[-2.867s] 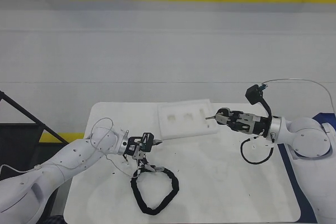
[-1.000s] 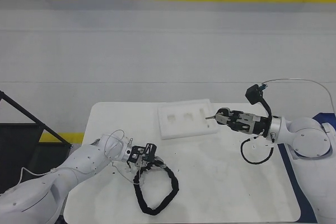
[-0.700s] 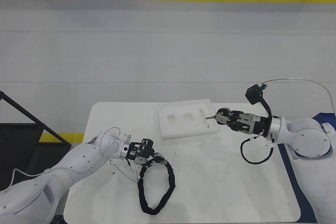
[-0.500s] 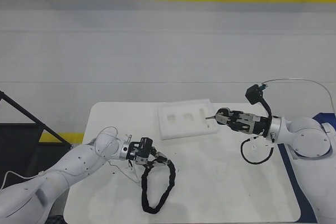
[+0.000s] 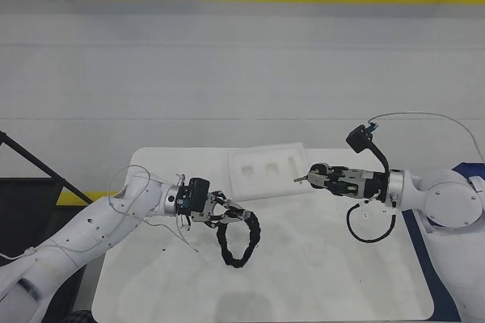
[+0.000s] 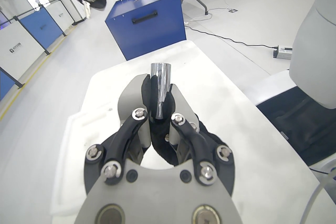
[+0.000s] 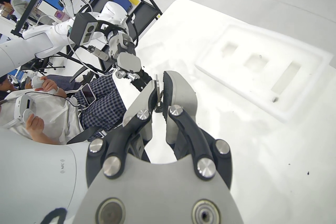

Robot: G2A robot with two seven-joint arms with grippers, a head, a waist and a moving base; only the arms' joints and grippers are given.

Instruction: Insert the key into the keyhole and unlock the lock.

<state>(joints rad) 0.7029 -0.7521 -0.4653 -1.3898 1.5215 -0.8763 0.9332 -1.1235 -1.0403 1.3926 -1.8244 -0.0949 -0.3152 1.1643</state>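
Note:
The lock is a chrome cylinder [image 6: 159,83] with a black cable loop [image 5: 239,241]. My left gripper [image 6: 157,89] is shut on the cylinder, which points out past the fingertips. In the top view the left gripper [image 5: 221,215] holds it over the table's left half, with the loop hanging beneath. My right gripper [image 7: 158,87] is shut on the small flat key [image 7: 157,89]. In the top view the right gripper [image 5: 310,177] is right of centre and the key tip [image 5: 297,179] points left. The two grippers face each other, well apart.
A white foam tray [image 5: 267,169] with three recesses lies at the back middle of the white table [image 5: 347,274], well below the key. A blue cabinet [image 6: 147,25] stands beyond the table's right edge. A black frame [image 5: 24,161] stands off the table's left side.
My left gripper has lifted the lock and carried it right toward the centre, and the loop now hangs bunched. My right gripper has shifted slightly left with the key.

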